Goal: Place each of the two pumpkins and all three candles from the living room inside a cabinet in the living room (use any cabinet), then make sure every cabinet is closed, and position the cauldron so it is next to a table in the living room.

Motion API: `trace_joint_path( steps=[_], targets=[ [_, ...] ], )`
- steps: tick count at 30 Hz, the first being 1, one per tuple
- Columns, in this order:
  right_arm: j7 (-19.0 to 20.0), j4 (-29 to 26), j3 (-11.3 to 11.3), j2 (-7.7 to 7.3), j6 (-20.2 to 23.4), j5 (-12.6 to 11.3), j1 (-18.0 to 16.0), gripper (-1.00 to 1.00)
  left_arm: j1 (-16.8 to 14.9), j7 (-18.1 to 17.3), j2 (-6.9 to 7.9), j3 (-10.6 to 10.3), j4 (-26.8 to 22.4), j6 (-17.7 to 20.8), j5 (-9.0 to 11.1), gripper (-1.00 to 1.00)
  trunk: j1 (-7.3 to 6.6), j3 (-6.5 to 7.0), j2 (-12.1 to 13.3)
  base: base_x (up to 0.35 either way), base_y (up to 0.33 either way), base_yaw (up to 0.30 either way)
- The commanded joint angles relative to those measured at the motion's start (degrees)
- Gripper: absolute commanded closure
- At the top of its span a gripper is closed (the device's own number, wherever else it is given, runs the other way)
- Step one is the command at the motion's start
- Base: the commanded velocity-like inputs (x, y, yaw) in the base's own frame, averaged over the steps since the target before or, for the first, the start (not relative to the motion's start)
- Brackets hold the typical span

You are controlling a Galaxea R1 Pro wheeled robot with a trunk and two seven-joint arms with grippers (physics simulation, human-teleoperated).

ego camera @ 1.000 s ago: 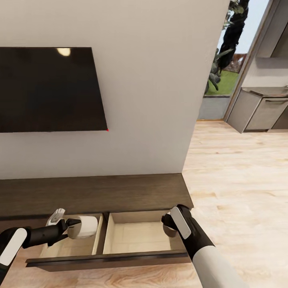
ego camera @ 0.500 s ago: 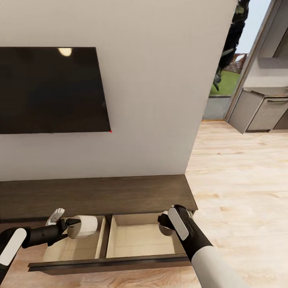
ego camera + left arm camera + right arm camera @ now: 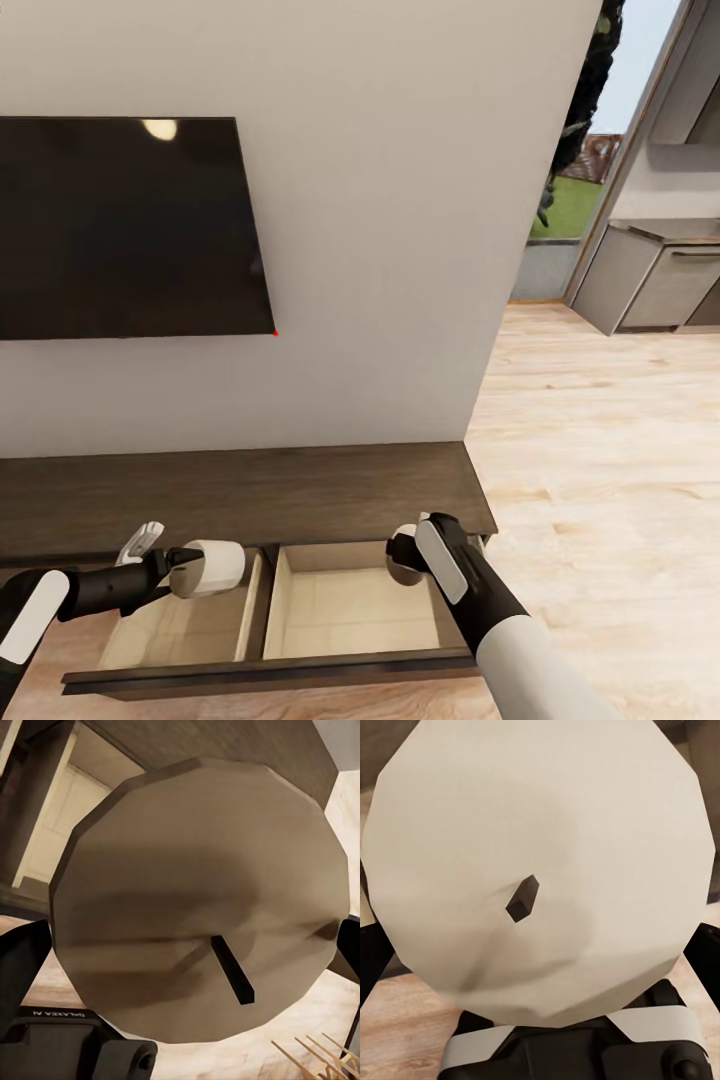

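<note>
Candles: one is clamped in the left hand (image 3: 178, 574) at 7 o'clock, one in the right hand (image 3: 402, 560) at 5 o'clock, both over the open cabinet (image 3: 250, 490) drawer. Drawer interior is seen bare; stowing and closing judged outstanding.

My left gripper (image 3: 178, 570) is black, w/ a pale cream candle (image 3: 212, 566); in the left wrist view its face looks grey-tan w/ a dark wick. Right gripper (image 3: 404, 556): black, white panel on the arm, off-white candle (image 3: 540, 870) w/ black wick. Cabinet (image 3: 240, 490) dark-brown wood grain, drawer insides pale beige. TV (image 3: 120, 228) black. Wall (image 3: 400, 250) off-white. Floor (image 3: 600, 450) light wood planks.
</note>
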Motion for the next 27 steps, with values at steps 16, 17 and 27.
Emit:
trace_joint_path(
  steps=[16, 17, 27],
  targets=[
    [0.0, 0.1, 0.4, 0.00, 0.0, 0.0, 0.0, 1.00, 0.0, 4.0, -5.94, -7.5, -2.7, -1.9, -0.5, 1.00, 2.64, -2.15, -4.8, 0.000, 0.000, 0.000],
    [0.0, 0.1, 0.4, 0.00, 0.0, 0.0, 0.0, 1.00, 0.0, 5.4, -6.25, -8.0, -2.8, -2.3, -0.5, 1.00, 2.85, -2.33, -5.2, 0.000, 0.000, 0.000],
    [0.0, 0.2, 2.5, 0.00, -0.2, 0.1, 0.0, 1.00, 0.0, 15.7, -11.40, -9.6, -3.4, -6.2, -0.8, 1.00, 5.05, -4.13, -9.2, 0.000, 0.000, 0.000]
  ],
)
